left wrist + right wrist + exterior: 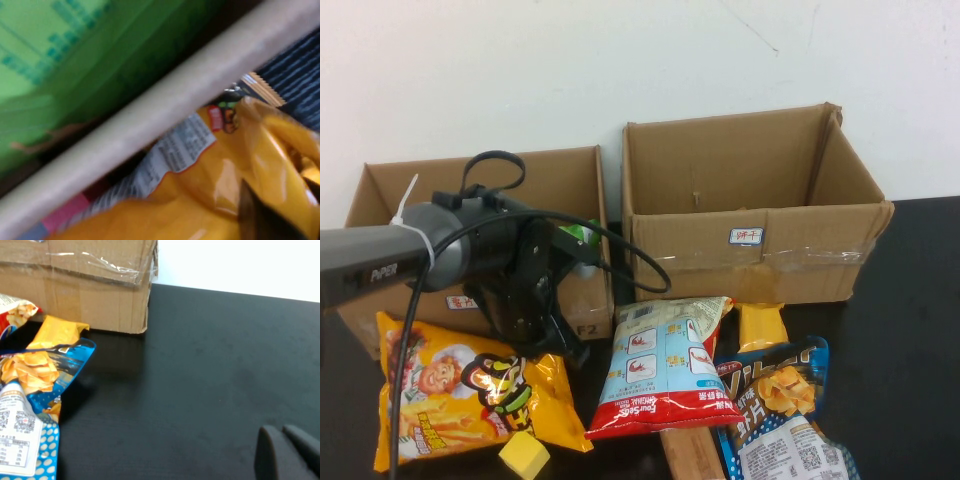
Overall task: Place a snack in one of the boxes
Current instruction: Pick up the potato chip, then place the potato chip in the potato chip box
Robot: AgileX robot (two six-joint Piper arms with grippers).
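A yellow snack bag (440,390) lies on the black table in front of the left cardboard box (380,185). My left gripper (535,335) is down at the bag's top right corner, by the box's front wall. In the left wrist view the gripper (280,195) has crumpled yellow foil (200,195) bunched between its dark fingers (250,212), shut on it. A green packet (60,55) lies inside that box. The larger right box (750,235) stands open. My right gripper (285,447) is shut and empty, low over bare table; it is out of the high view.
A blue and red snack bag (660,370), a blue chip bag (780,400), a small yellow packet (760,325), a yellow cube (523,455) and a wooden block (690,455) lie at the front. The chip bag (30,385) also shows in the right wrist view. A white wall stands behind.
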